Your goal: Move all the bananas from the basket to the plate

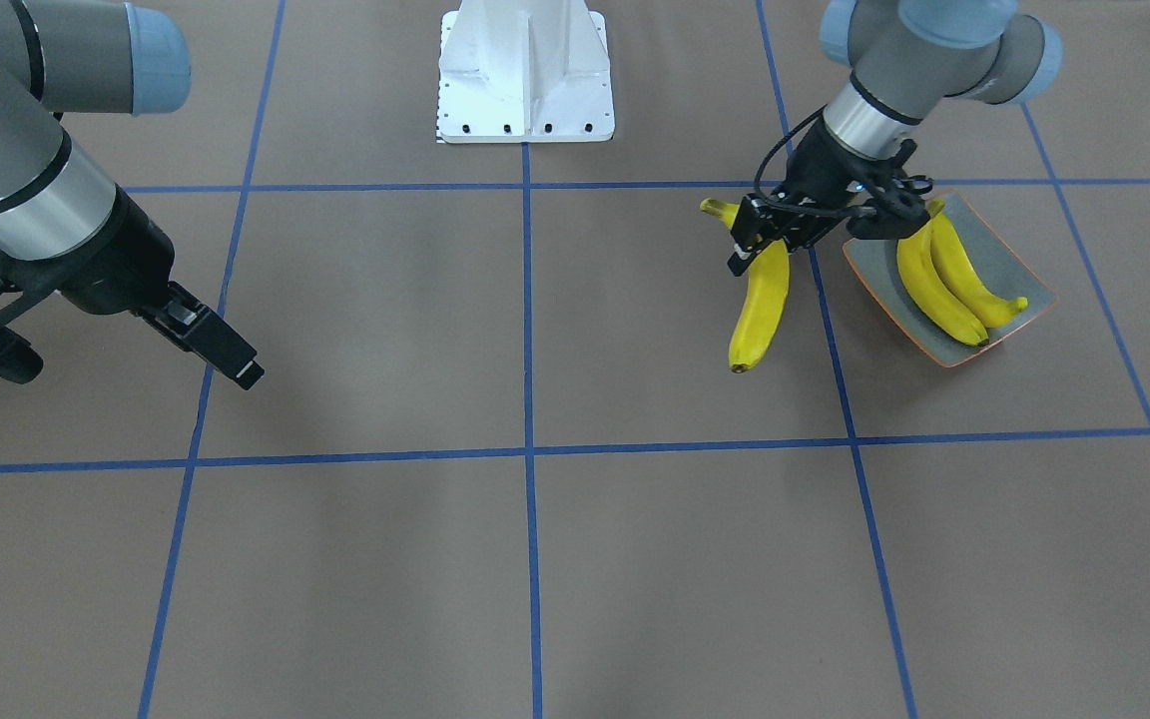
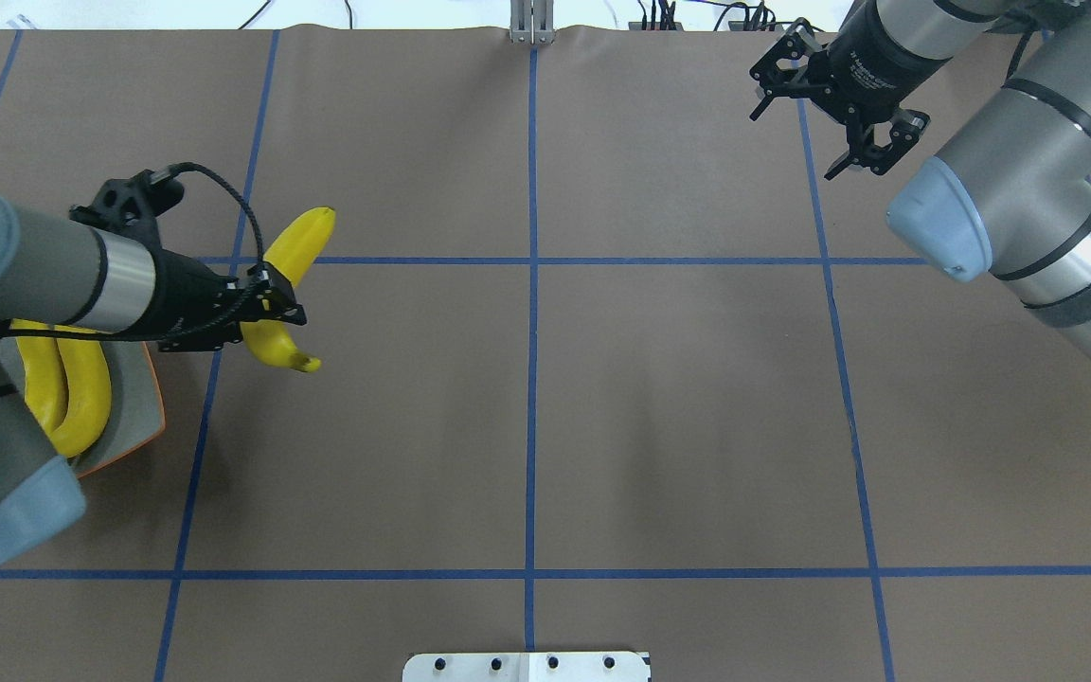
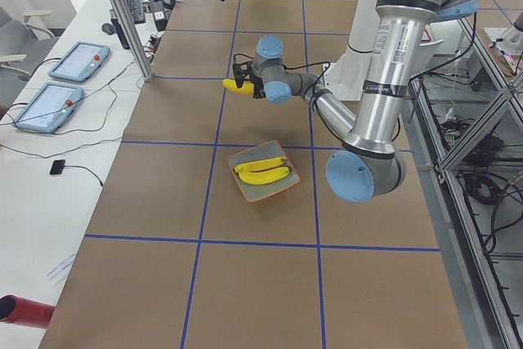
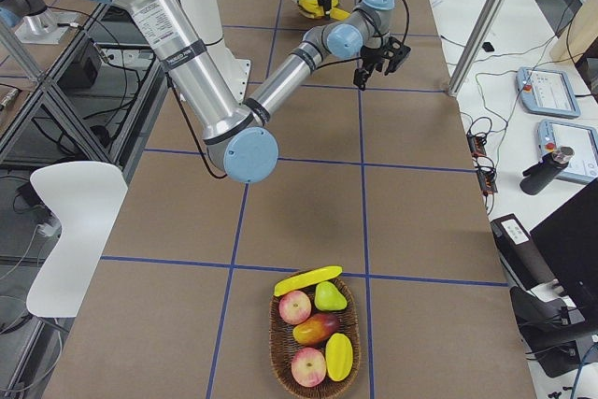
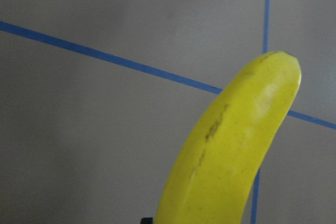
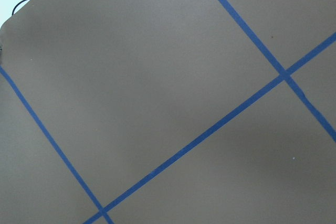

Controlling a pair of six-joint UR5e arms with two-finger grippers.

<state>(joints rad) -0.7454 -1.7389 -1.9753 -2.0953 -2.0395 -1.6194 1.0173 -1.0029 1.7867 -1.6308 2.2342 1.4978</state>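
My left gripper (image 1: pixel 763 243) is shut on a yellow banana (image 1: pixel 761 312), held above the table just beside the plate (image 1: pixel 1019 300); its rounded end fills the left wrist view (image 5: pixel 231 150). Two bananas (image 1: pixel 944 280) lie side by side on the grey-green, orange-rimmed plate (image 2: pixel 134 417). The woven basket (image 4: pixel 277 343) stands at the table's other end, with one more banana (image 4: pixel 308 279) lying across its far rim. My right gripper (image 2: pixel 795 142) hangs open and empty over bare table, far from the basket.
The basket also holds two apples (image 4: pixel 295 306), a pear (image 4: pixel 329 296), a mango (image 4: pixel 316 328) and a yellow lemon-like fruit (image 4: pixel 339 356). A white robot base (image 1: pixel 525 75) stands at the table's middle edge. Blue tape lines cross the brown table.
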